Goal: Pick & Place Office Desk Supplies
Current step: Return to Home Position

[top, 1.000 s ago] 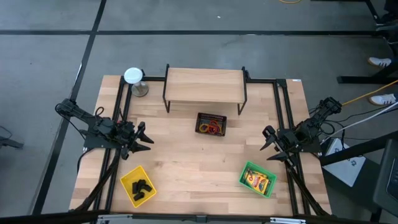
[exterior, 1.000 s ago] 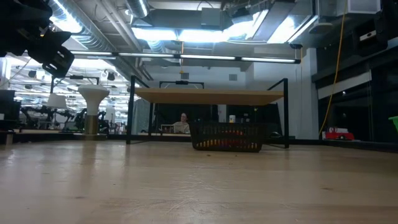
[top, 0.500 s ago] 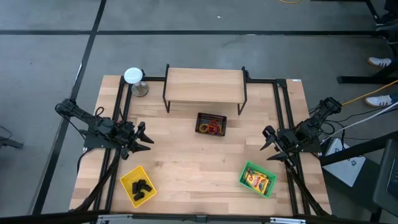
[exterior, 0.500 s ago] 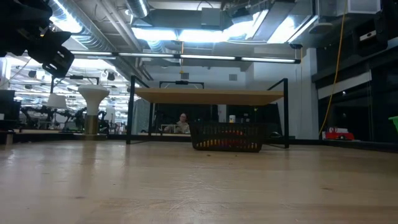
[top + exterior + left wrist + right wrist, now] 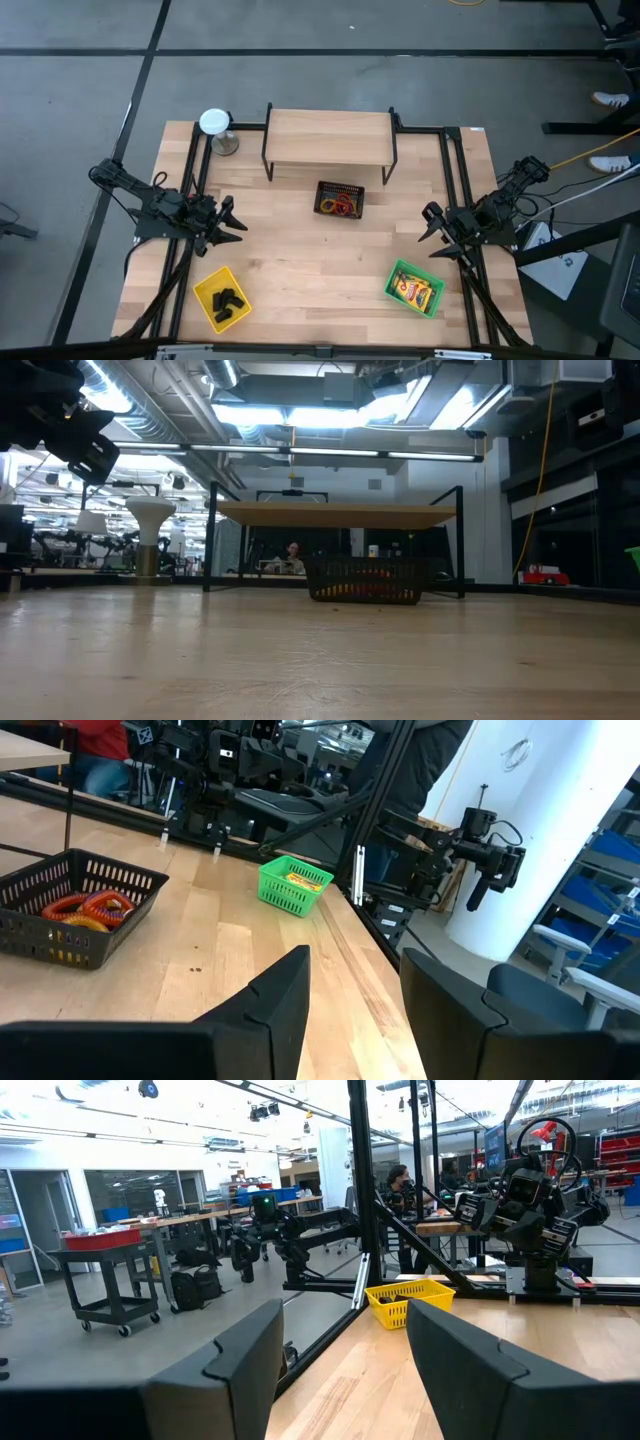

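1. Nothing has moved since the earlier frames. The left pincer (image 5: 232, 222) sits as before by the left edge of the pale wooden tabletop (image 5: 300, 262), and the right pincer (image 5: 430, 232) by its right edge.
2. The supplies are already sorted.
   - The thin red, orange and yellow coiled rings (image 5: 341, 206) lie in the black mesh basket (image 5: 340, 185) at mid-tabletop, just in front of the raised wooden shelf (image 5: 328, 137).
   - The small black clips (image 5: 228, 299) are in the yellow plastic tray (image 5: 205, 285) at front left.
   - The flat yellow printed packs (image 5: 417, 291) are in the green slotted tray (image 5: 392, 275) at front right.
3. The return home looks all but finished. Doing it well means keeping each arm folded on its own side, well apart from the trays and basket, with no sweep across the middle.
4. In the wrist views both pincers are spread, with an open gap between the fingers. They grip nothing and touch nothing.
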Robot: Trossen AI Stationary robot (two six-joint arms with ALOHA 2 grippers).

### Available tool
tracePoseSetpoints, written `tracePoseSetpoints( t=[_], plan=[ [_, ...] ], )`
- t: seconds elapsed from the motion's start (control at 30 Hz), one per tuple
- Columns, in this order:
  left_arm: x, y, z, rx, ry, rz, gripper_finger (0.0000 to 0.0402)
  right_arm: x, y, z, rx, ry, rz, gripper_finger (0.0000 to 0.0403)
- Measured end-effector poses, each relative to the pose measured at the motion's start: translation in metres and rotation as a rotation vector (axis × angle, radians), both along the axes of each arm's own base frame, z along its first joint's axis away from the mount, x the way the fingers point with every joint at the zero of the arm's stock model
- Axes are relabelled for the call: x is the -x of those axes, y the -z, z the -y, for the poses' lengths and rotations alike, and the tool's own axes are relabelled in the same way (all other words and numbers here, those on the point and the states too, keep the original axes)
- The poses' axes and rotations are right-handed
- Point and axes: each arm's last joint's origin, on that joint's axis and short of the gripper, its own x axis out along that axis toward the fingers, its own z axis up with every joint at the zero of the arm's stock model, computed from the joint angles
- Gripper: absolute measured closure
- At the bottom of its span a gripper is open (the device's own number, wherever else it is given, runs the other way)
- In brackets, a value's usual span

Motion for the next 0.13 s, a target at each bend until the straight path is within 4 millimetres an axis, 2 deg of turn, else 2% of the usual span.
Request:
tracePoseSetpoints(
  t=[0.13],
  plan=[
    [0.0, 0.0001, 0.0, 0.0, 0.0, 0.0, 0.0247, 0.0, 0.0, 0.0, 0.0, 0.0, 0.0, 0.0188]
  ],
)
